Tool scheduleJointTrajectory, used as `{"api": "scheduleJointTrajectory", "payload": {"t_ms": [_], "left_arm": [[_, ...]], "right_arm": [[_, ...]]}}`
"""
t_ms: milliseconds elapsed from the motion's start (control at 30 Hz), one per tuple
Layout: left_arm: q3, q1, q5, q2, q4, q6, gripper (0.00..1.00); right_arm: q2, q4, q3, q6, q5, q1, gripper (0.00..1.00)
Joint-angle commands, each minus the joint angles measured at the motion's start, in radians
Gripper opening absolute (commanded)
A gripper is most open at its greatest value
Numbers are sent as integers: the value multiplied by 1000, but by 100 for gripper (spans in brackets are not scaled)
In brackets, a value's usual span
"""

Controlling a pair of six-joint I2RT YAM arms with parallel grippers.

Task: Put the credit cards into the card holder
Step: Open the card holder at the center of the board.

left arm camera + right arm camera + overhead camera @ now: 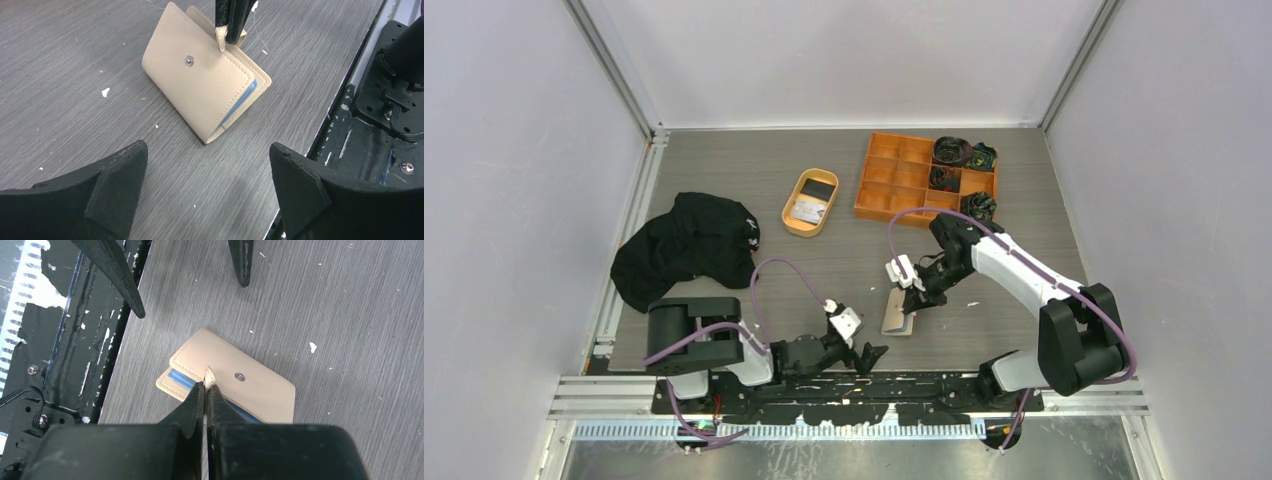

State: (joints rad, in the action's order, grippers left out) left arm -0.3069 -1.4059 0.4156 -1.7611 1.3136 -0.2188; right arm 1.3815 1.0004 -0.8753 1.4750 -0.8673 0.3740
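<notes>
The beige card holder (897,311) lies folded on the table near the front; it also shows in the left wrist view (200,82) and the right wrist view (250,385). Its blue inside shows between the covers. My right gripper (206,386) is shut on the holder's snap tab (220,34). My left gripper (207,170) is open and empty, just in front of the holder. A dark card (818,187) and a light card (807,211) lie in the oval tray (787,212).
An orange compartment box (884,192) with dark rolled items stands at the back right. A black cloth (686,245) lies at the left. The black base rail (372,125) runs along the table's near edge.
</notes>
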Motion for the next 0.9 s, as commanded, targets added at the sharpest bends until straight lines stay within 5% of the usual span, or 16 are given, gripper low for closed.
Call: {"api": "scheduleJointTrajectory", "payload": {"t_ms": [0, 133, 200, 433, 600, 867], "left_arm": [[-17, -2, 43, 146, -171, -102, 90], [-232, -1, 93, 326, -895, -165, 94], [-287, -5, 115, 373, -1044, -155, 95], [-92, -30, 50, 443, -653, 30, 92], [-48, -81, 71, 327, -402, 333, 92], [-128, -88, 92, 62, -122, 471, 93]], "right_arm": [[-5, 33, -41, 34, -42, -14, 3], [-15, 35, -44, 31, -48, -38, 3], [-21, 35, -42, 32, -59, -51, 4], [-15, 35, -30, 45, -61, -61, 5], [-9, 37, -25, 58, -62, -61, 5], [-9, 23, -13, 59, -76, -55, 5]]}}
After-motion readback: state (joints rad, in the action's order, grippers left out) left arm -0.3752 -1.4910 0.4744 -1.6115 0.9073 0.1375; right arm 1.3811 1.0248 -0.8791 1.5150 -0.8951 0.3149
